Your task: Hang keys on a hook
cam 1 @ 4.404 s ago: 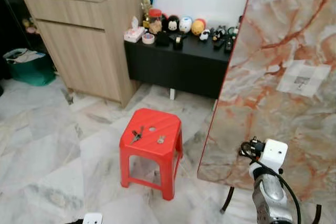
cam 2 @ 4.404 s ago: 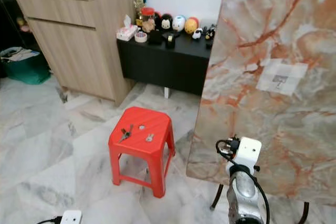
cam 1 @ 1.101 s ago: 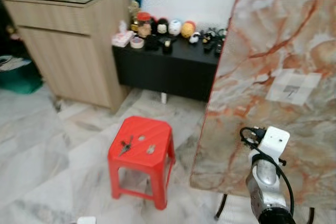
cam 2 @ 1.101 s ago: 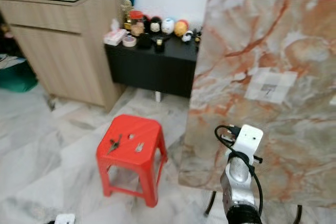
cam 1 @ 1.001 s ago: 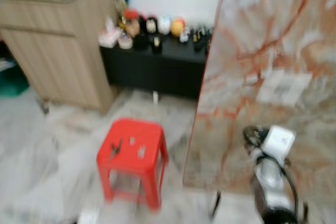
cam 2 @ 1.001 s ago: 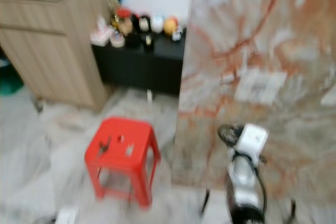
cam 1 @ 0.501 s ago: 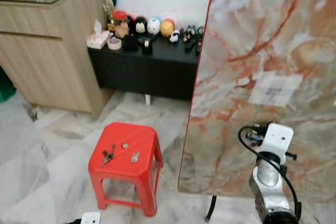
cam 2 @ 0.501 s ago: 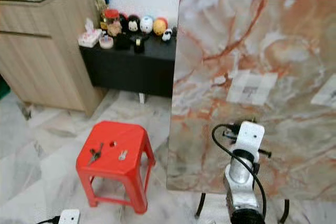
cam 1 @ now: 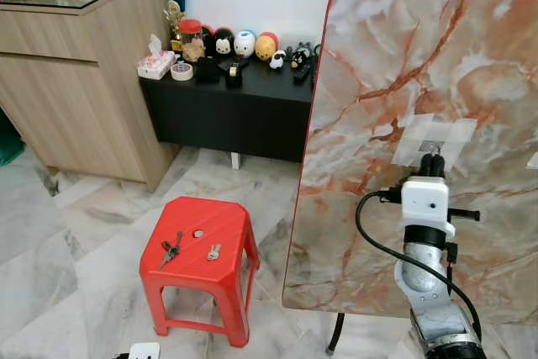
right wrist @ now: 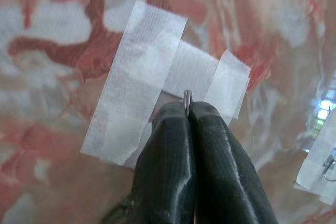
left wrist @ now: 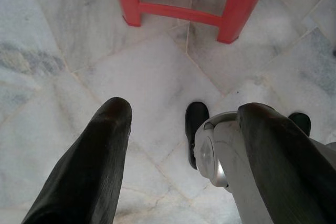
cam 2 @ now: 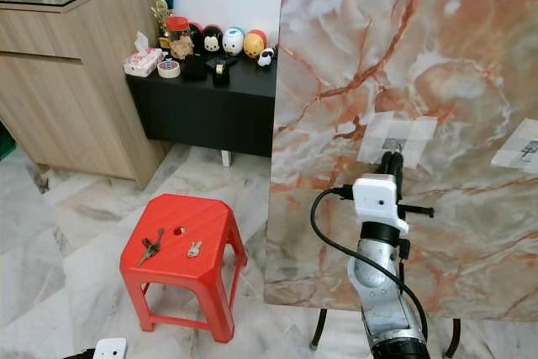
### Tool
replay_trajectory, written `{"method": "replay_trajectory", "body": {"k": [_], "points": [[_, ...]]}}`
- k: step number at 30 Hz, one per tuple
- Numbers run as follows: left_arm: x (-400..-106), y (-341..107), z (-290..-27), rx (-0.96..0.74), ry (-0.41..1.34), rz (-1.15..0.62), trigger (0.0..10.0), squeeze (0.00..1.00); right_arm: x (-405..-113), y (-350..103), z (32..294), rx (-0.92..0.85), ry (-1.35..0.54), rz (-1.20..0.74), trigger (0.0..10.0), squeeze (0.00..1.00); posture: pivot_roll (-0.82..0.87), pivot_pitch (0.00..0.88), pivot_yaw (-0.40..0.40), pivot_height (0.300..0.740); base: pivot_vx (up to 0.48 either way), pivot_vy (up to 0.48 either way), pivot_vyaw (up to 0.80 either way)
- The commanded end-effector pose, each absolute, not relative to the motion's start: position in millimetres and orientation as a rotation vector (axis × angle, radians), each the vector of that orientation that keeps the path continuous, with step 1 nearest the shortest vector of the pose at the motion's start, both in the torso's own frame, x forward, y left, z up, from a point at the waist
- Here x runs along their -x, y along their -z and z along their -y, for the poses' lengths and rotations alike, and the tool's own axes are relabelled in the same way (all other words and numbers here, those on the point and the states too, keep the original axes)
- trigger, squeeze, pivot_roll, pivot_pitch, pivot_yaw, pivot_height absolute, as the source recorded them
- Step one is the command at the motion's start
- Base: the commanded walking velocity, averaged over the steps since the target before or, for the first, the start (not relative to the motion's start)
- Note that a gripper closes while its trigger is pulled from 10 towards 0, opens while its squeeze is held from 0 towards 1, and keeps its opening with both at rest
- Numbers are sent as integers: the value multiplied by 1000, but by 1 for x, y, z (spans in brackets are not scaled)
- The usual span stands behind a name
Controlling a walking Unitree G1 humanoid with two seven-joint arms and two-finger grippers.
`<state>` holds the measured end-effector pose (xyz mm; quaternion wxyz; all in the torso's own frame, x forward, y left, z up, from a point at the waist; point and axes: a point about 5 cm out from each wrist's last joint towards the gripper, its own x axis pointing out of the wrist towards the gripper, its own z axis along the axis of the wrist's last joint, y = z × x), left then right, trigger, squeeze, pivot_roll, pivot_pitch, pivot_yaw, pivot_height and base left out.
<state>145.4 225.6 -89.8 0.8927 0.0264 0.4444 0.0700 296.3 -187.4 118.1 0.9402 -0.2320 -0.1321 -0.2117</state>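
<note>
Reaching up to the taped hook (right wrist: 187, 96), right gripper (right wrist: 188, 109) fingers pinched together, left gripper (left wrist: 181, 124) fingers apart.

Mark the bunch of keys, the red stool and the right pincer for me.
bunch of keys (cam 1: 171, 250): left eye view, middle of the bunch on the stool top.
red stool (cam 1: 220, 271): left eye view, bare seat corner.
right pincer (right wrist: 187, 109): right wrist view, between closed fingertips at the taped patch.

The right gripper (right wrist: 188, 109) hides most of the taped hook (right wrist: 187, 98), the red stool (left wrist: 189, 1) is in full view, and the keys (cam 1: 170, 250) are too small to count.
</note>
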Motion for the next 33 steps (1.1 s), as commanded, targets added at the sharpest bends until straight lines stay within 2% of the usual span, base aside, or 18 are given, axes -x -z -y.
{"method": "replay_trajectory", "body": {"k": [1,11,16,33], "points": [[-143,91,-222,-50,-133,-931,10000,0,-298,-125,193,500,479,264,10000,0,53,0,-69,735,0,0,0],[-142,92,-221,-47,-135,-936,10000,0,-298,-120,201,546,504,202,10000,0,48,0,-69,735,0,0,0],[-142,92,-220,-44,-134,-931,10000,0,-305,-114,198,606,447,148,10000,0,48,0,-71,735,0,0,0],[-142,92,-220,-34,-148,-929,10000,0,-310,-112,191,643,373,110,10000,0,52,0,-71,735,0,0,0]]}}
